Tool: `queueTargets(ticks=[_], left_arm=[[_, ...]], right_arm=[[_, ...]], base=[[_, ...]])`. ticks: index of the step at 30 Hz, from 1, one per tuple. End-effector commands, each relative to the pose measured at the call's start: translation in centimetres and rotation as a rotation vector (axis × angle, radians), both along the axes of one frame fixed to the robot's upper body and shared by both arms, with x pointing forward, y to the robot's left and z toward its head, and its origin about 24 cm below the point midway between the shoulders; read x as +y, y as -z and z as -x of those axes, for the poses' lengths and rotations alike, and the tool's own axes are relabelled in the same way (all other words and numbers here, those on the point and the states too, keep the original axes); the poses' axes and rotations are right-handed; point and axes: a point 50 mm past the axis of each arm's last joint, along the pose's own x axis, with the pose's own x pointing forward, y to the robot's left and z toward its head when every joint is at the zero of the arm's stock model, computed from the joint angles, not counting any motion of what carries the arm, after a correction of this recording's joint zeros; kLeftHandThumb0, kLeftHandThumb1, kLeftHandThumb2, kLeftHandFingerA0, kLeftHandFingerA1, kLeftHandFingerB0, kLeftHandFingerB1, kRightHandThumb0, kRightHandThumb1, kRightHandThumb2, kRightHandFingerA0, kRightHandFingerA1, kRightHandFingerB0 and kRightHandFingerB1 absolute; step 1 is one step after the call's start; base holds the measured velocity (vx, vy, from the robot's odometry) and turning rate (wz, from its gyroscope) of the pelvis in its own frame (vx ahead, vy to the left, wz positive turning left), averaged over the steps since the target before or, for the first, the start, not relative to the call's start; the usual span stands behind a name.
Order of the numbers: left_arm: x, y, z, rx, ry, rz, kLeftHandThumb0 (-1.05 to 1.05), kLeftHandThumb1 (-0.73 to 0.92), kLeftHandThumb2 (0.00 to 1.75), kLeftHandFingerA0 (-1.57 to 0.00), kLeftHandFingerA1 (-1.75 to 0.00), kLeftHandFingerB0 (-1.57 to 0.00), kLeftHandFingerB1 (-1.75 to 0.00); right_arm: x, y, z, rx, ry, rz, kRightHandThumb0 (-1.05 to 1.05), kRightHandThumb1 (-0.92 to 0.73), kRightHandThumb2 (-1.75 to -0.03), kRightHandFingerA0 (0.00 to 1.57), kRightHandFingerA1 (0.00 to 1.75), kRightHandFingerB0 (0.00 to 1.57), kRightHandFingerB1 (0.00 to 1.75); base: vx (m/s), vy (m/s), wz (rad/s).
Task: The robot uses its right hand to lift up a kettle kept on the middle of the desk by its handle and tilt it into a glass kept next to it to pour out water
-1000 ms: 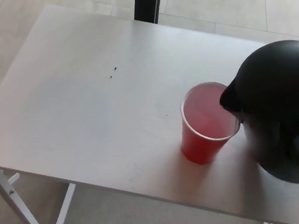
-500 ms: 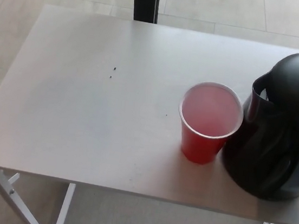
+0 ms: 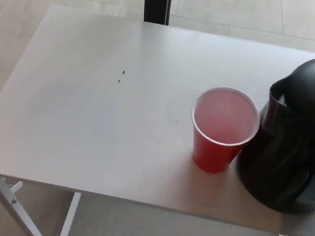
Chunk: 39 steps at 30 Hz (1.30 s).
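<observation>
Kettle [image 3: 296, 138] upright again at the right edge of the desk [image 3: 89, 115], base seemingly flat on the surface, spout turned toward the red cup [image 3: 222, 130] and just beside its rim. A second ago tilted, spout hanging over the cup's mouth; half a second ago already swung back close to level; now much the same pose as then, only a slight shift of the whole picture, probably the camera. Cup standing in the same spot throughout, pale inside, too hazy to tell any liquid level. Neither hand in view: no way to tell whether the right hand is gripping the handle, which is cut off by the right edge, or has let go; left hand nowhere in sight either. Judged from this, pour finished and kettle put back down, so the task looks all but complete, with only release and withdrawal perhaps left. Little risk apart from nudging the light cup, so close to the kettle's body.
</observation>
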Motion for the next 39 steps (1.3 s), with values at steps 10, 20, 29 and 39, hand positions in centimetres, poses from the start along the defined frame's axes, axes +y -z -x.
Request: queueTargets(ticks=[10, 20, 29, 39], left_arm=[[0.3, 0.1, 0.5, 0.0, -0.012, -0.026, -1.05, 0.74, 0.99, -0.69, -0.65, -0.5, -0.84], [0.2, -0.1, 0.6, -0.005, -0.019, 0.01, -1.05, 0.56, 1.35, -0.68, -0.64, -0.44, -0.89], [0.5, 0.1, 0.7, -0.004, -0.018, -0.013, -1.05, 0.72, 0.97, -0.7, -0.63, -0.52, -0.82], [1.0, 0.3, 1.2, 0.007, -0.052, -0.002, -1.05, 0.73, 1.0, -0.67, -0.62, -0.54, -0.81]], right_arm=[[-0.6, -0.5, 0.7, 0.411, -0.426, -0.038, -1.0, -0.58, -0.89, 0.0, 0.31, 0.0, 0.0], [-2.7, -0.8, 1.8, 0.425, -0.446, -0.12, -0.83, -0.41, -0.68, 0.0, 0.0, 0.0, 0.0], [-5.2, -1.8, 3.4, 0.506, -0.48, -0.082, -0.88, -0.54, -0.57, 0.0, 0.0, 0.0, 0.0], [-8.3, -3.3, 6.5, 0.486, -0.494, -0.139, -0.98, -0.56, -0.58, 0.0, 0.0, 0.0, 0.0]], base=[[0.0, 0.0, 0.0], [0.0, 0.0, 0.0], [0.0, 0.0, 0.0], [0.0, 0.0, 0.0]])
